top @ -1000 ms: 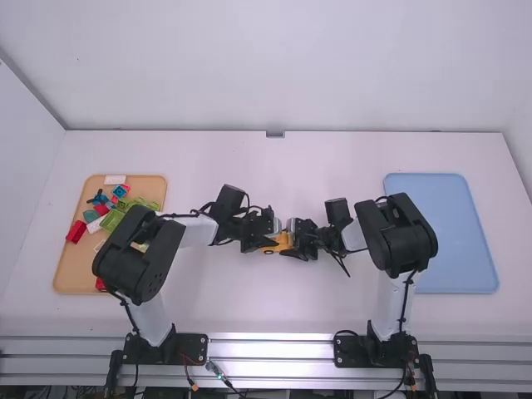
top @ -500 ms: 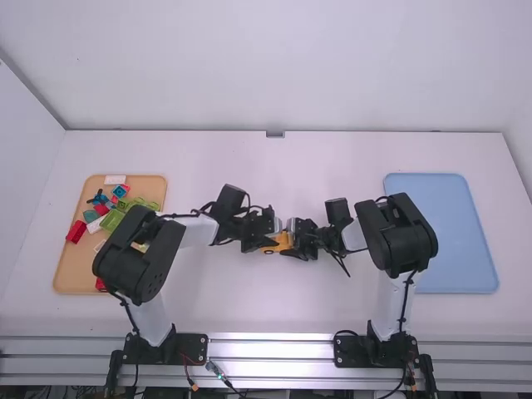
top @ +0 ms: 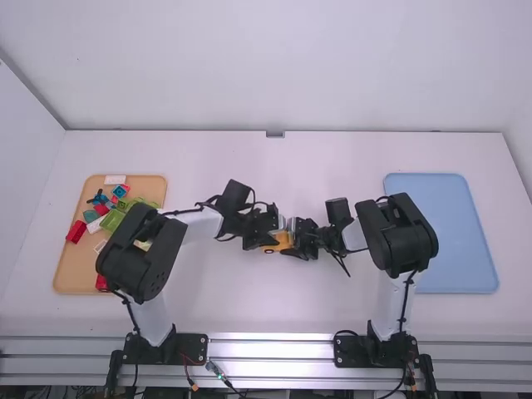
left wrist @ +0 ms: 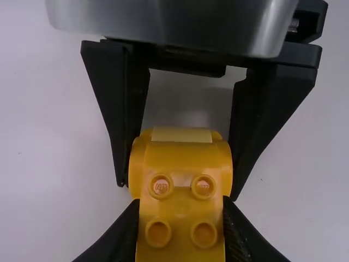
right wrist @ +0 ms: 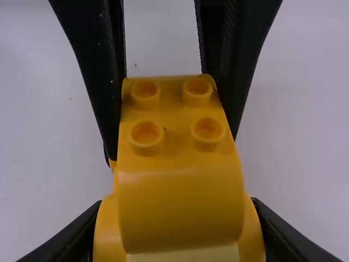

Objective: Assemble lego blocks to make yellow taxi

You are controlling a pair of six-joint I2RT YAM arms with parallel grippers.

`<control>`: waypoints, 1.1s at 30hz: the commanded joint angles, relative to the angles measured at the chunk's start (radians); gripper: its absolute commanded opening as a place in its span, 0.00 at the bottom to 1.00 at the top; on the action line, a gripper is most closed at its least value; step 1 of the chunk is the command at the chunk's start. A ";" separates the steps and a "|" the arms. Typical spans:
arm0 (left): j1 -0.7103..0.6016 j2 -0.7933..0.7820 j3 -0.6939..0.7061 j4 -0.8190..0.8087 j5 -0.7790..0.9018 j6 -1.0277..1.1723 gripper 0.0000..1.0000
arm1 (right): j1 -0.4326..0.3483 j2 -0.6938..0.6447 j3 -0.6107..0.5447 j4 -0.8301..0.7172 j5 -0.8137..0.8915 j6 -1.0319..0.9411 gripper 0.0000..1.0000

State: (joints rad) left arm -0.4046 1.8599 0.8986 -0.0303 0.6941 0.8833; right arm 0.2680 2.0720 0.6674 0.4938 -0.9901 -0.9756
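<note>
Likely pressing the yellow lego taxi [top: 284, 242] together near the middle of the white table [top: 274, 303], pinched at one end by the left gripper [left wrist: 180, 203], at the other by the right gripper [right wrist: 177, 203]; next, push snug, then gently let go with one.

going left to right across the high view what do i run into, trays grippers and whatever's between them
tan tray → left gripper → yellow blocks → right gripper → blue tray
</note>
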 commanded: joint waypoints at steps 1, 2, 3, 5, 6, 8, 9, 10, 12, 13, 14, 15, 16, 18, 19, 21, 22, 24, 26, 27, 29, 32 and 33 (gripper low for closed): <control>-0.020 0.071 -0.011 -0.043 -0.135 -0.057 0.25 | 0.014 0.017 -0.006 -0.003 0.003 0.018 0.58; -0.020 0.071 -0.006 -0.050 -0.134 -0.057 0.25 | 0.013 0.017 -0.006 -0.003 0.003 0.023 0.58; -0.020 0.071 -0.003 -0.055 -0.134 -0.057 0.27 | 0.013 0.017 -0.006 -0.003 0.003 0.023 0.57; -0.020 0.071 0.003 -0.064 -0.135 -0.056 0.30 | 0.013 0.017 -0.006 -0.004 0.003 0.022 0.58; -0.020 0.071 0.009 -0.072 -0.135 -0.057 0.34 | 0.013 0.017 -0.006 -0.004 0.003 0.022 0.58; -0.020 0.071 0.013 -0.079 -0.135 -0.056 0.37 | 0.013 0.017 -0.006 -0.003 0.003 0.023 0.58; -0.020 0.071 0.013 -0.080 -0.135 -0.056 0.37 | 0.013 0.017 -0.006 -0.003 0.003 0.022 0.58; -0.020 0.071 0.013 -0.082 -0.134 -0.057 0.40 | 0.013 0.017 -0.006 -0.003 0.003 0.022 0.58; -0.020 0.071 0.011 -0.082 -0.135 -0.056 0.41 | 0.013 0.017 -0.006 -0.003 0.003 0.022 0.58; -0.020 0.071 0.010 -0.083 -0.135 -0.057 0.41 | 0.013 0.017 -0.006 -0.003 0.003 0.022 0.58; -0.020 0.071 0.010 -0.084 -0.135 -0.056 0.41 | 0.013 0.017 -0.006 -0.003 0.003 0.022 0.58; -0.020 0.071 0.011 -0.086 -0.135 -0.056 0.41 | 0.014 0.017 -0.006 -0.003 0.003 0.022 0.58; -0.020 0.071 0.011 -0.086 -0.135 -0.056 0.41 | 0.014 0.017 -0.006 -0.003 0.003 0.022 0.58; -0.020 0.070 0.011 -0.086 -0.135 -0.056 0.42 | 0.013 0.017 -0.006 -0.003 0.003 0.022 0.58; -0.020 0.069 0.011 -0.086 -0.135 -0.057 0.42 | 0.013 0.017 -0.006 -0.003 0.003 0.022 0.58; -0.020 0.066 0.011 -0.087 -0.135 -0.056 0.42 | 0.013 0.017 -0.006 -0.003 0.003 0.022 0.58; -0.020 0.061 0.011 -0.087 -0.136 -0.056 0.42 | 0.013 0.017 -0.006 -0.003 0.003 0.022 0.58; -0.020 0.053 0.011 -0.089 -0.138 -0.056 0.43 | 0.013 0.017 -0.006 -0.003 0.004 0.022 0.58; -0.020 0.041 0.011 -0.095 -0.138 -0.041 0.45 | 0.013 0.017 -0.006 -0.003 0.003 0.022 0.58; -0.020 0.035 0.011 -0.096 -0.138 -0.041 0.46 | 0.013 0.017 -0.006 -0.004 0.003 0.022 0.58; -0.015 0.026 0.011 -0.096 -0.138 -0.042 0.47 | 0.013 0.017 -0.006 -0.003 0.003 0.023 0.58; -0.005 0.016 0.011 -0.097 -0.138 -0.038 0.48 | 0.013 0.017 -0.006 -0.003 0.003 0.023 0.58; 0.000 0.011 0.011 -0.097 -0.138 -0.039 0.49 | 0.013 0.017 -0.006 -0.003 0.003 0.022 0.58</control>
State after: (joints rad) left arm -0.4271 1.8797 0.9340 -0.1043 0.6270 0.8528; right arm 0.2859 2.0720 0.6670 0.4950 -0.9882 -0.9672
